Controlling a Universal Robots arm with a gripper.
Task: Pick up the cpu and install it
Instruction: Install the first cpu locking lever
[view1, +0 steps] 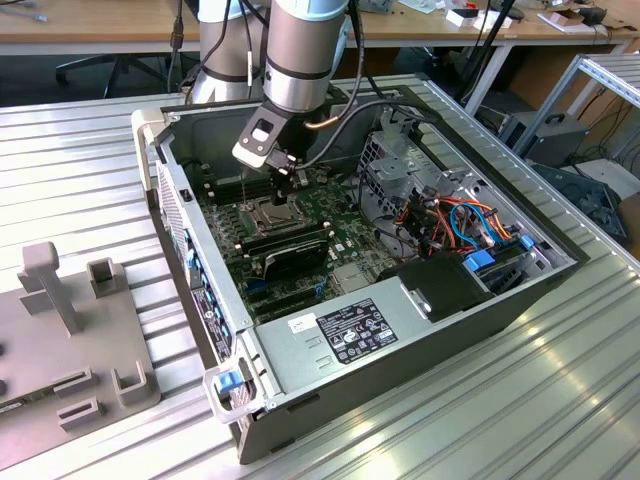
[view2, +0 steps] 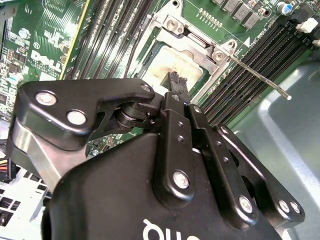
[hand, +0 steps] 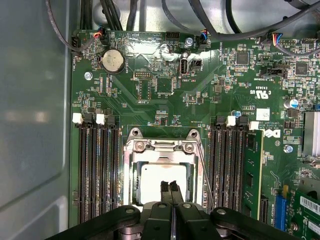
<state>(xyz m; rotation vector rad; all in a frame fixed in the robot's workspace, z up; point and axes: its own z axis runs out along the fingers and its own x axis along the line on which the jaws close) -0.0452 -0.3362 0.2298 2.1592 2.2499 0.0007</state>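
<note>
Step in hand: seating, by my reading. The cpu (hand: 150, 184) already lies in the socket, so the pick-up and carry look finished.
Cpu, place: pale silver-grey square inside the socket frame (hand: 162, 146), mid-motherboard (hand: 165, 95), between the two banks of memory slots (hand: 97, 170). It looks flat and square to the frame.
Gripper: the gripper (hand: 168, 186) hangs straight over the cpu, tips at its middle. I cannot tell whether they touch the chip or sit just above it.
Jaws: drawn together with only a thin slit between them, and nothing seen held in it.
Lever: the thin wire lever (view2: 260, 75) runs along one side of the frame, its free end out over the neighbouring slots. It looks unlatched, though I can't be sure.
Frame: whether it is clamped on the chip is not clear.
What any further move calls for (judgement): the chip level in its seat before any load goes on it, the fingers clear of the frame and lever, and no sideways drag across the chip top.
Setting: the arm (view1: 300, 50) reaches down into the open computer case (view1: 450, 350), which lies on the ribbed metal table (view1: 90, 150). A grey fixture (view1: 70, 330) sits at the table's edge on the exterior view's left.
Counts: cpu, one. Gripper, one. Socket frame, one. Lever, one. Slot banks, two. White slot tabs, four. Coin battery (hand: 112, 61), one.
</note>
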